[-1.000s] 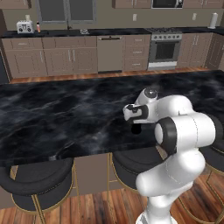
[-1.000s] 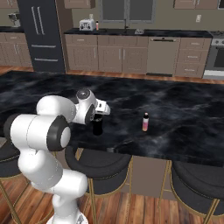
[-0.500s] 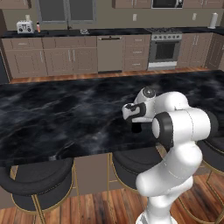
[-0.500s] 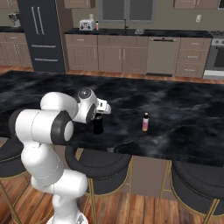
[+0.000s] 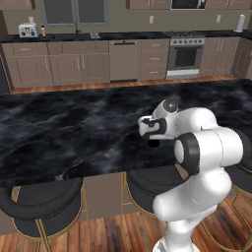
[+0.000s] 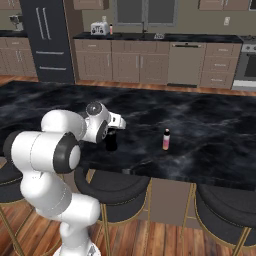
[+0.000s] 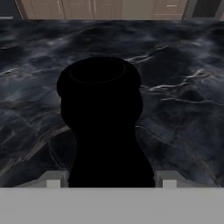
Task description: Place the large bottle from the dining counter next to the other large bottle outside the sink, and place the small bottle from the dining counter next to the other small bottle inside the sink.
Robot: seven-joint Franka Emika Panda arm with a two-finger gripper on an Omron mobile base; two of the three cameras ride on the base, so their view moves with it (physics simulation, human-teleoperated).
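Observation:
The large bottle (image 7: 105, 122), black and glossy with a narrow neck, stands upright on the dining counter (image 5: 74, 128) near its front edge. My gripper (image 7: 107, 179) is shut on it, one fingertip (image 7: 53, 179) on each side of its body. The base views show the hand (image 5: 151, 129) over the same large bottle (image 5: 154, 142) (image 6: 111, 142). The small bottle (image 6: 166, 139), pink with a dark cap, stands on the counter a little to the right of it. Far back on the wall worktop, the other large bottle (image 5: 43, 31) stands beside a toaster (image 5: 28, 30).
Black round stools (image 5: 42, 204) (image 6: 115, 195) on gold legs line the counter's near side, below the arm. Across a wooden floor, a row of cabinets carries the back worktop with a faucet (image 6: 145, 25). A dark fridge (image 6: 47, 40) stands at the left.
The jaws have closed in on the large bottle. The bottle has shifted a little from where it stood on the counter, and the arm's elbow has shifted slightly.

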